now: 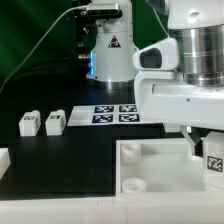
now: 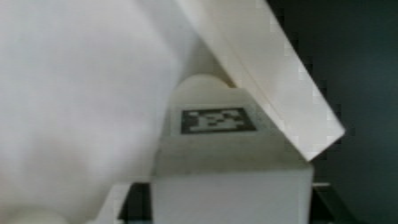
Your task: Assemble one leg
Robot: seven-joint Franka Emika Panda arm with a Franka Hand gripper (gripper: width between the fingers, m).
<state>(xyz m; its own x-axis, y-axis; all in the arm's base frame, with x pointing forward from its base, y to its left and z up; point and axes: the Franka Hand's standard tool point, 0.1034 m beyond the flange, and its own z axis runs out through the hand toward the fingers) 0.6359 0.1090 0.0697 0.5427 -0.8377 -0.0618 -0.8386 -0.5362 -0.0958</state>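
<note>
End effector (image 1: 207,150) gripped a leg (image 1: 213,160) — I saw its tag (image 2: 217,120) in the wrist view — over the tray (image 1: 150,170). Two more legs (image 1: 42,122) stood apart on the worktop (image 1: 70,160).

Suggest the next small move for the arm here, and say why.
Probably ease the held leg down toward the near corner socket of the tabletop. The gripper sits low over that part with a tagged leg in its jaws; two spare legs lie untouched.
</note>
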